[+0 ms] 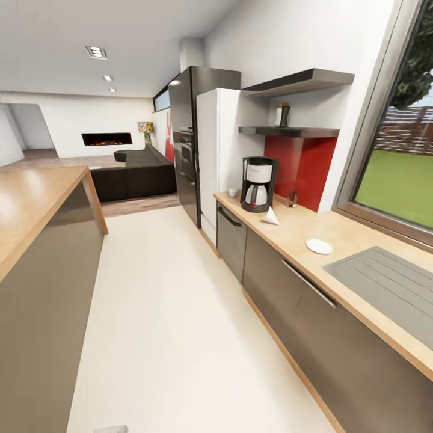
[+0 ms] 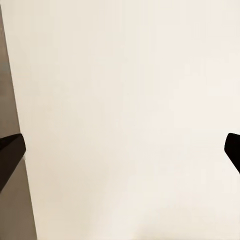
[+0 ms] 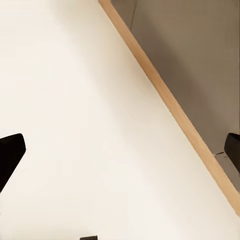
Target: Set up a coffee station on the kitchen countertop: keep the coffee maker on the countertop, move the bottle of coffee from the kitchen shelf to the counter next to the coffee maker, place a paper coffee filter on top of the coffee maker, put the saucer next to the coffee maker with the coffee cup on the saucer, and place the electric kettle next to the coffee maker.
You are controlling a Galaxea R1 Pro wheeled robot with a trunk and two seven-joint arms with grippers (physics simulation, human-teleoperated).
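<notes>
The black coffee maker stands on the wooden countertop at the right, near the white fridge. A white cone-shaped paper filter lies just in front of it. A white saucer rests farther along the counter toward me. A dark bottle stands on the lower wall shelf above the red backsplash. A small white cup-like thing sits left of the coffee maker. My left gripper and right gripper are both open over the pale floor, holding nothing.
A grey sink drainer is set into the counter near me. A small dark object stands by the backsplash. A wood-topped island lines the left, with a pale floor aisle between. The cabinet plinth runs beside my right gripper.
</notes>
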